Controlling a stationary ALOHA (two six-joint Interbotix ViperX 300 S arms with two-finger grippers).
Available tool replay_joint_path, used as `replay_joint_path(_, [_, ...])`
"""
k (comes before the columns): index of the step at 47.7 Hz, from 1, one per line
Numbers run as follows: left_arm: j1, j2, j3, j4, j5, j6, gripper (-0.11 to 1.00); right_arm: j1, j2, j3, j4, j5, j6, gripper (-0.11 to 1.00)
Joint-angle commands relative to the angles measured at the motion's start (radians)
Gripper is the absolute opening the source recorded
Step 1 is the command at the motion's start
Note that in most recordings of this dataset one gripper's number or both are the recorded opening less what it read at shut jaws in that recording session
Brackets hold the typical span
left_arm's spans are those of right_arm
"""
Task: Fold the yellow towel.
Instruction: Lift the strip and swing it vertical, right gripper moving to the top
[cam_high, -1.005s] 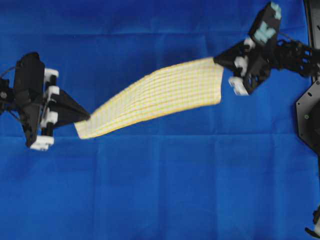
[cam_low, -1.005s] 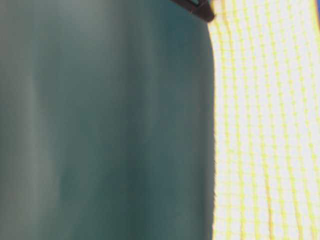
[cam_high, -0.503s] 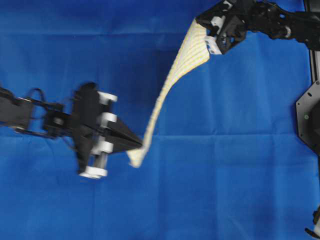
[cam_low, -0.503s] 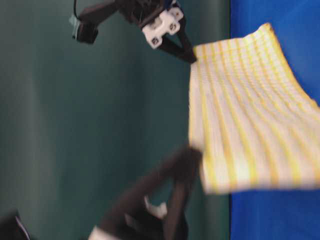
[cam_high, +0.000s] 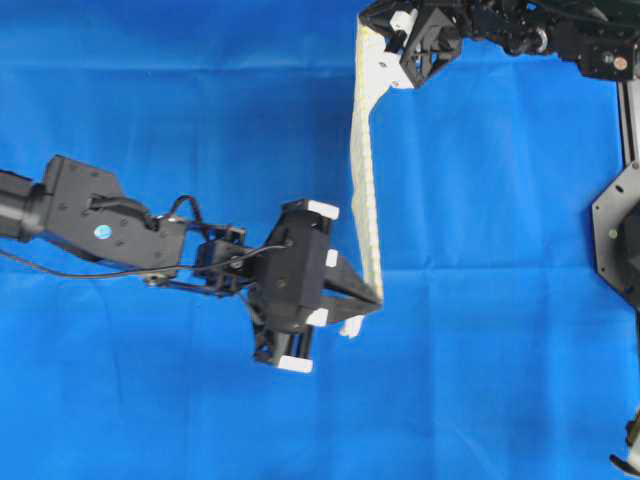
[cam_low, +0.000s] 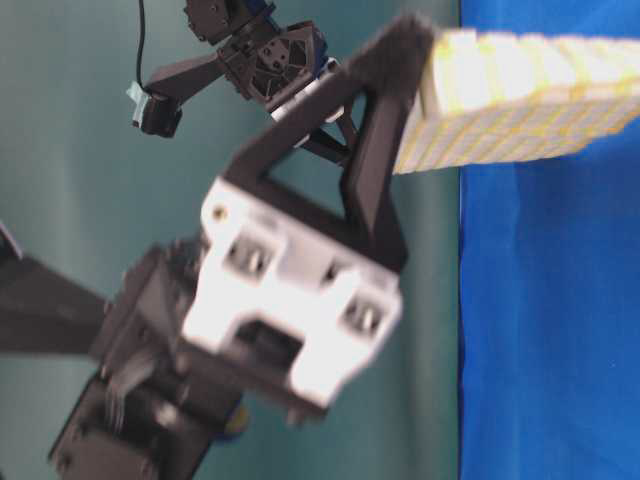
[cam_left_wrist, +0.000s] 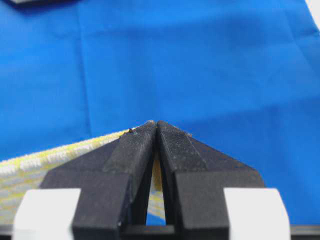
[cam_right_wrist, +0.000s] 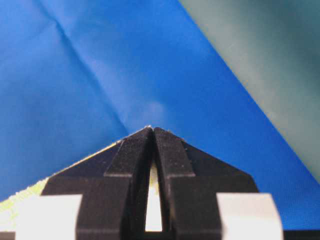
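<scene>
The yellow towel (cam_high: 362, 170), white with thin yellow checks, is stretched in the air between both grippers. From overhead it appears edge-on as a narrow strip running from the top edge down to the middle. My left gripper (cam_high: 377, 300) is shut on its lower corner, and my right gripper (cam_high: 366, 27) is shut on its upper corner. In the left wrist view the closed gripper (cam_left_wrist: 156, 123) pinches the towel (cam_left_wrist: 30, 167), which trails off to the left. The right wrist view shows the same, with the gripper (cam_right_wrist: 151, 129) shut on the towel (cam_right_wrist: 15, 206). At table level the towel (cam_low: 520, 95) hangs from the left gripper (cam_low: 422, 40).
A large plain blue cloth (cam_high: 500, 350) covers the table under both arms, with faint fold creases. A dark metal mount (cam_high: 615, 240) stands at the right edge. In the table-level view the left arm's wrist (cam_low: 290, 300) fills the foreground in front of a grey-green wall (cam_low: 80, 200).
The left gripper swung right toward the middle, and the right gripper moved up and left to the top edge. The towel turned from a broad spread band to an edge-on strip.
</scene>
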Motion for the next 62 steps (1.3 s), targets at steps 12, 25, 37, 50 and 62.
replay_joint_path(12, [-0.018, 0.026, -0.078, 0.005, -0.005, 0.011, 0.02, -0.029, -0.012, -0.032, -0.005, 0.003, -0.011, 0.02])
replay_joint_path(25, [-0.006, 0.066, -0.120, 0.003, -0.026, 0.011, 0.02, -0.034, -0.077, 0.017, -0.005, 0.017, -0.020, 0.02])
replay_joint_path(37, [-0.002, 0.117, -0.164, 0.005, -0.038, 0.012, 0.02, -0.035, -0.114, 0.049, -0.005, 0.035, -0.021, 0.02])
replay_joint_path(50, [0.000, 0.087, -0.089, -0.003, -0.044, -0.002, 0.02, -0.008, -0.025, -0.032, -0.005, 0.055, -0.028, 0.02])
replay_joint_path(62, [-0.008, 0.008, 0.075, -0.006, -0.124, -0.077, 0.02, 0.040, 0.126, -0.166, -0.006, 0.054, -0.028, 0.02])
